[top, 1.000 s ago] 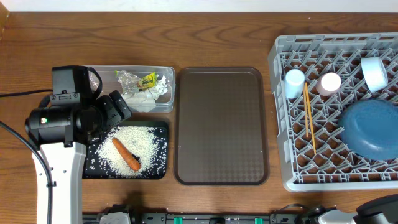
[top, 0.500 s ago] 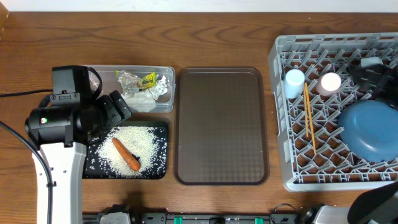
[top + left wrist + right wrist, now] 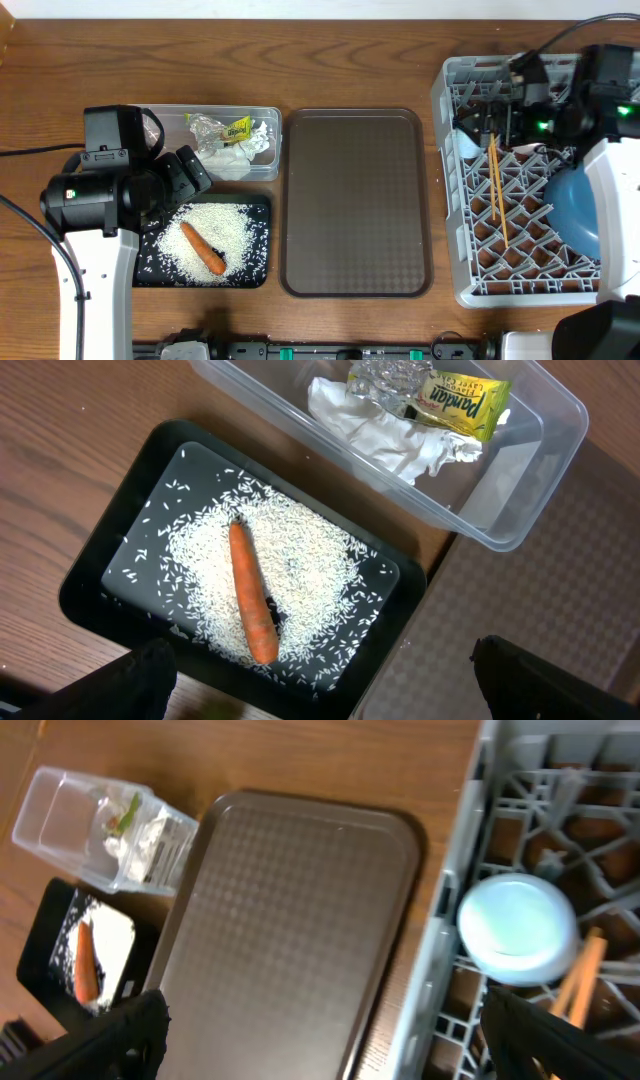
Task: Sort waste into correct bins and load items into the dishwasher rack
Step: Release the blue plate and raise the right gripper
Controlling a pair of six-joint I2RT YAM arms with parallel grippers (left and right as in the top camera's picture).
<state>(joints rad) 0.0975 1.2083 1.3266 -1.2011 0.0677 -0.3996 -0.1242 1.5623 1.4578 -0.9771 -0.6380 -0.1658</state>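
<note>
The orange carrot (image 3: 202,248) lies on rice in the black tray (image 3: 258,250); it also shows in the left wrist view (image 3: 250,595). The clear tub (image 3: 262,115) behind it holds crumpled wrappers. My left gripper (image 3: 188,168) hangs open and empty above the black tray (image 3: 90,575). My right gripper (image 3: 490,118) is open and empty over the back left of the grey rack (image 3: 448,230). The light blue cup (image 3: 517,928) stands in the rack just beside it. The chopsticks (image 3: 497,190) and blue bowl (image 3: 572,215) lie in the rack. The pink cup and white bowl are hidden by the right arm.
A bare brown serving tray (image 3: 355,200) lies between the bins and the rack. The left arm's white body (image 3: 95,280) stands at the front left. Wooden tabletop (image 3: 350,60) runs along the back.
My right arm has swung from the front right corner up over the back of the rack, covering the pink cup and white bowl. The left arm and the carrot have not moved.
</note>
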